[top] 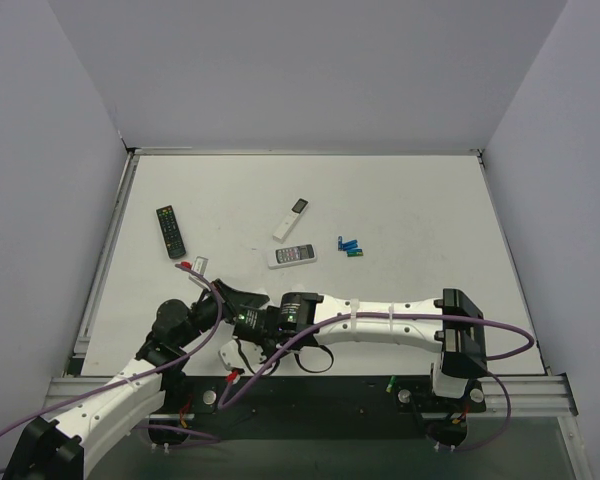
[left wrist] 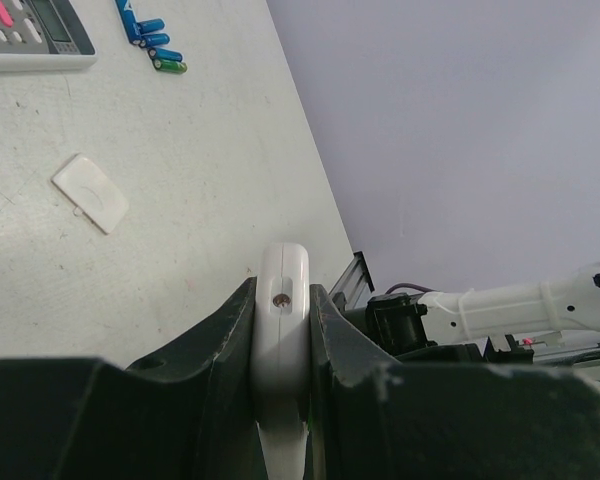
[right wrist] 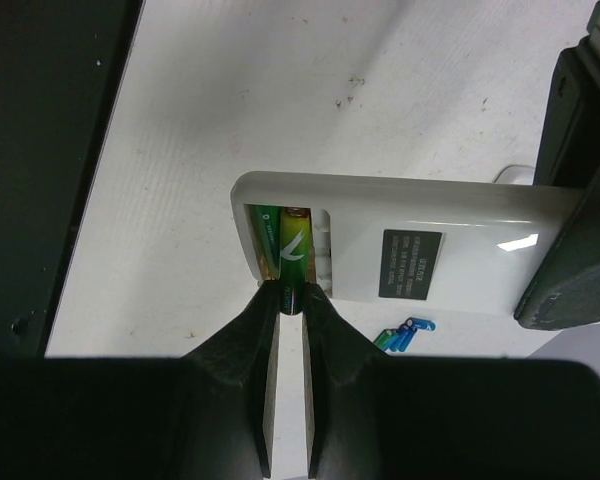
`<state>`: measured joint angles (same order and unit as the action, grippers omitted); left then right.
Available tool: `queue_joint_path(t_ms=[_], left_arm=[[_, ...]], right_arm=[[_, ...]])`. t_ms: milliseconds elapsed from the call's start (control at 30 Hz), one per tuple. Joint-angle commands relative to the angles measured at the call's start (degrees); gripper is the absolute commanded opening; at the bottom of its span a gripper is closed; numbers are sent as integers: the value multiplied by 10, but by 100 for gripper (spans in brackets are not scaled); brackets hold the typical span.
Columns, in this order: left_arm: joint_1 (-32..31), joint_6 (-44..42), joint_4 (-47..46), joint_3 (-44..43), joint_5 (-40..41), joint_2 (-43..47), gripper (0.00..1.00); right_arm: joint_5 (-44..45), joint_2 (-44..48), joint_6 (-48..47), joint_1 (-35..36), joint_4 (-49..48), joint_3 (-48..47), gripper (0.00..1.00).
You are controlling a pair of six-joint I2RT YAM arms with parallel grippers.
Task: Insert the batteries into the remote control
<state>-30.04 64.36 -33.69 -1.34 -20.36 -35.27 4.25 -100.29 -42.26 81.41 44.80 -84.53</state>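
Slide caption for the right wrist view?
Right fingers grip a green battery in the open bay of the remote.

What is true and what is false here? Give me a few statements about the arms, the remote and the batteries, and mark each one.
1. The right gripper pinches a green battery at the open bay of the white remote. True.
2. The left gripper is empty. False: it is shut on the white remote's edge.
3. The battery cover is clipped onto the white remote. False: it lies loose on the table.
4. Some spare batteries lie together on the table. True.
5. The black remote lies on the table's right side. False: it lies on the left side.
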Motion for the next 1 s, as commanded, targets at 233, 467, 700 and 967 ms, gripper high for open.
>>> queue_joint_path(t_ms=[233,467,700,967], left_arm=[[-9,11,-53,-21,7,9,0],[-9,18,-58,-9,15,18,0],[-9,32,-66,7,24,20,0],[-9,41,-66,13,41,22,0]], right_arm=[[4,-18,-5,15,27,-31,4],[17,-17,-4,15,27,-29,16],[27,-9,-5,14,27,-28,21],[33,4,-9,14,27,-37,25]])
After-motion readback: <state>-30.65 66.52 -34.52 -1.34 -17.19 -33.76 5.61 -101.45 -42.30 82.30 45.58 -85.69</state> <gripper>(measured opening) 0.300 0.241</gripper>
